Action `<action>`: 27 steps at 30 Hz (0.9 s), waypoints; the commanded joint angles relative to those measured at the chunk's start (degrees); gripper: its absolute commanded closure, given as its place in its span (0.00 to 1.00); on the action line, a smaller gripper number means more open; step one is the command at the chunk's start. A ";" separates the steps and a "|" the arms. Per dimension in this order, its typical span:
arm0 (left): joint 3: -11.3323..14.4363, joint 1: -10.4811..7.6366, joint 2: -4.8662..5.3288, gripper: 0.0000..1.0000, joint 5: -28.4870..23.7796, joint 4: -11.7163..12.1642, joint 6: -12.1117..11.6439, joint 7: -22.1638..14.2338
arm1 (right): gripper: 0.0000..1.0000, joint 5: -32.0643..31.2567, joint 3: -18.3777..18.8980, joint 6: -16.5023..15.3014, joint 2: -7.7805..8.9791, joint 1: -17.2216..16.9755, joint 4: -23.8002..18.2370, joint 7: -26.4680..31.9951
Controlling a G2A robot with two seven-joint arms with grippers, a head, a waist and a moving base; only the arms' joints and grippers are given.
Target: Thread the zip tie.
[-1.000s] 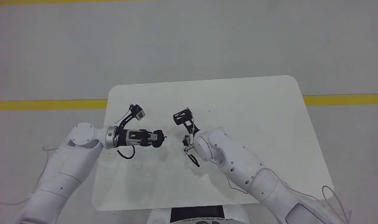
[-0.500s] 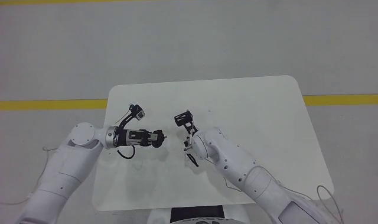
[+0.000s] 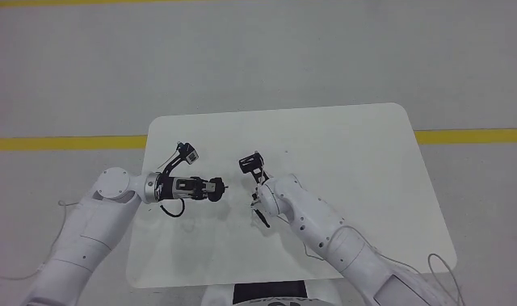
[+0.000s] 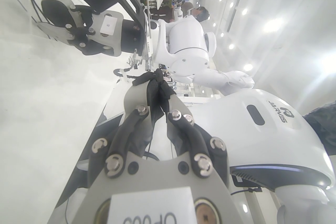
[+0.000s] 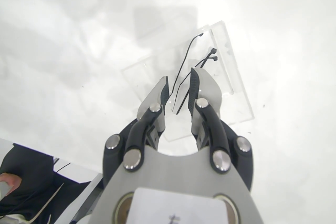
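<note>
**DESK:** How far along is the threading?

**FIELD:** Barely begun, by the look of it. No tail has gone through a head anywhere. The right end effector point(image 5: 179, 73) hangs point-down over a clear tray point(image 5: 236, 93) on the white worktop point(image 3: 363, 161). Its jaws stand about a quarter open and grip nothing. Loose zip ties point(image 5: 185, 59) lie in the tray beneath it, some passing between the fingers. I judge this the pick-up stage.

**DESK:** And the other arm?

**FIELD:** The left end effector point(image 4: 157, 80) is held level to the left of the tray and apart from it, jaws pressed together. A small dark lump sits at the tips. Whether that is a tie or only the pads, I cannot tell.

**DESK:** What do the ties look like?

**FIELD:** Thin black straps, each ending in a small square head. Three heads show. Two straps run close together and a longer one curves off alone. All lie flat and open, none looped.

**DESK:** What remains?

**FIELD:** Nearly everything: grasp one tie, lift it clear of the tray, then feed its tail through its own head.
</note>
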 commanded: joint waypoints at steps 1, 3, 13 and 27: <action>0.00 0.00 0.00 1.00 0.00 0.00 0.00 0.00 | 0.82 -0.35 0.13 0.00 -0.24 0.06 0.45 0.19; 0.00 0.00 0.00 1.00 0.00 0.00 0.00 0.00 | 0.82 -0.69 0.25 0.00 -0.52 0.09 0.88 0.32; 0.00 0.00 0.00 1.00 0.00 0.00 0.00 0.00 | 0.90 -2.86 1.00 0.00 -1.76 -0.18 1.93 1.32; 0.00 0.00 0.00 1.00 0.00 0.00 0.00 0.00 | 0.96 -5.01 1.87 0.00 -2.83 -0.82 2.04 2.05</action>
